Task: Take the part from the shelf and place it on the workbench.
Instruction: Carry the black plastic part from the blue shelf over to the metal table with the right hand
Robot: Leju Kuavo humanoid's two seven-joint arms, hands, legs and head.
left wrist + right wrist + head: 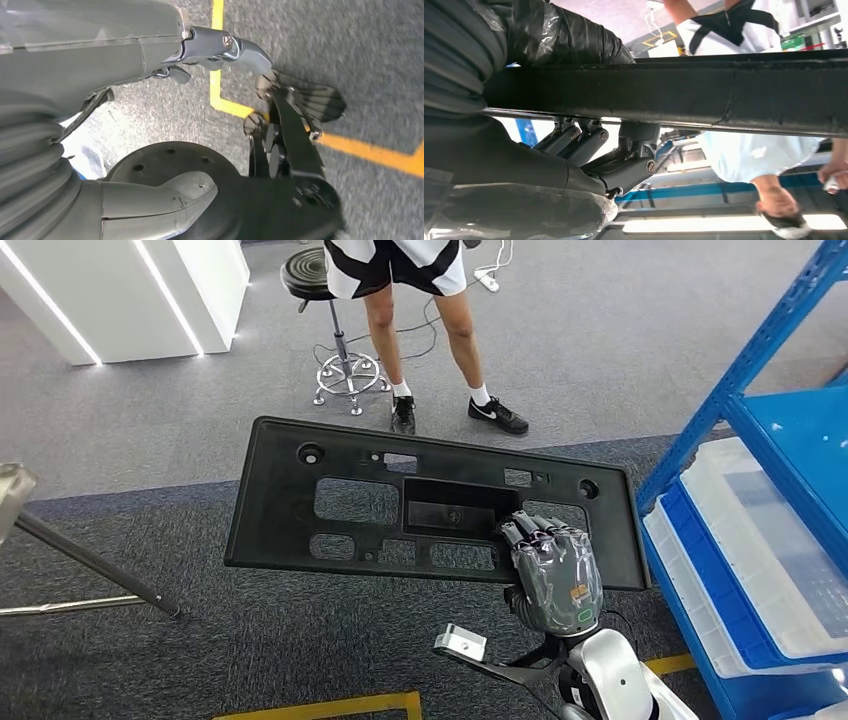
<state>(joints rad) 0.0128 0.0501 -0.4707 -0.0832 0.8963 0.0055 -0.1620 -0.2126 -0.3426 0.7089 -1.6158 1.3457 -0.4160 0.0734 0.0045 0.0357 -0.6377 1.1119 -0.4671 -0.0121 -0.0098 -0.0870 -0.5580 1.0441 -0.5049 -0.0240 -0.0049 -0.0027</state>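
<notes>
The long black moulded plastic panel, flat and pierced with rectangular cut-outs and round holes, hangs in the air in front of me, level over the carpet and well clear of it. My right hand holds it near its right end — fingers hooked over the near edge into one of the cut-outs; from my right wrist, the same dark fingers curl against the panel's upper face. My left hand hangs low over the floor holding nothing, its fingers loosely apart.

Beneath the panel lies dark grey carpet with a yellow tape line crossing it; farther off the flooring is a lighter grey. To my right stands the blue metal shelf with translucent white plastic bins on it. Beyond the panel a person in black-and-white shorts and black trainers stands beside a black round stool on a chrome base — a white illuminated cabinet sits at far left.
</notes>
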